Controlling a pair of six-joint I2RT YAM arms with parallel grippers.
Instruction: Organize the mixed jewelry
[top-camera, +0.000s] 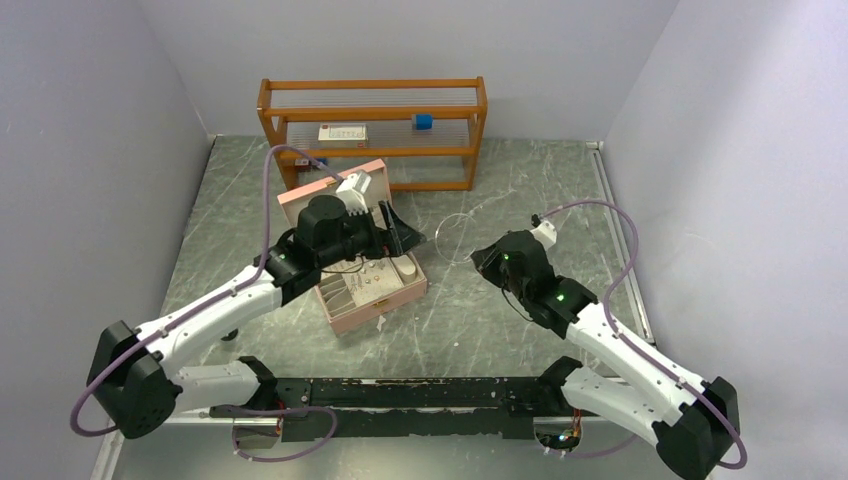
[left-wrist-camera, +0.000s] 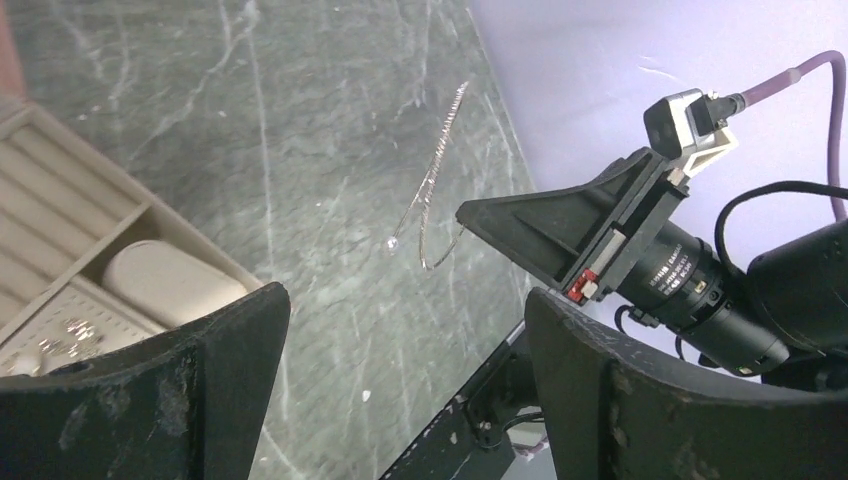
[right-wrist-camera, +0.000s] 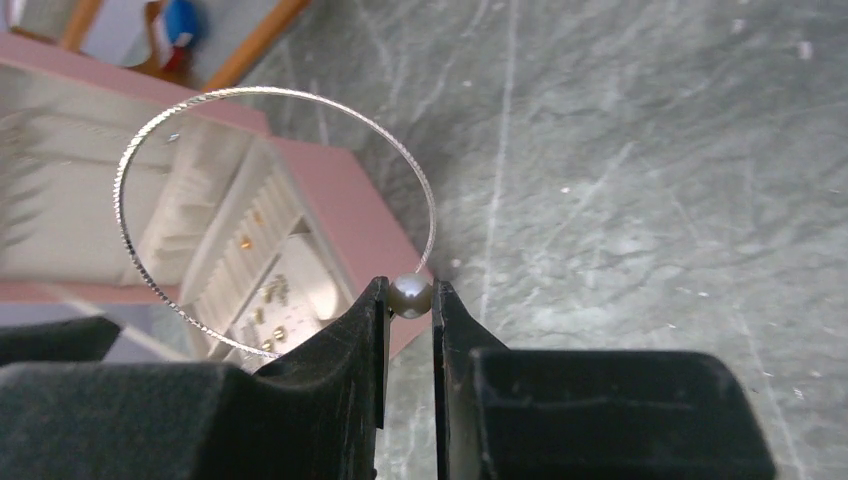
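A grey marble table (top-camera: 480, 330) carries a wooden rack (top-camera: 372, 95) along its far edge and an open pink box (top-camera: 385, 305) left of its centre, with 2 white-and-black arms reaching in from the near edge. The left arm (top-camera: 200, 320) bends over the box. The right arm (top-camera: 620, 340) stretches toward the table's middle, just right of the box. The left gripper (left-wrist-camera: 405, 310) hangs above the box's right side with its fingers (left-wrist-camera: 230, 340) spread wide and nothing between them. The right gripper (right-wrist-camera: 410, 300) is nearly closed, pinching a thin silver hoop (right-wrist-camera: 270, 90) by 1 of the 2 beads at its open ends. The hoop stands out from the fingertips toward the box's right corner, well short of the rack. From the left wrist it shows almost edge-on (left-wrist-camera: 440, 150) in front of the right gripper. Inside the box, small gold studs (right-wrist-camera: 272, 292) sit on the cream ridged trays. A blue block (top-camera: 423, 121) rests on the rack's shelf.
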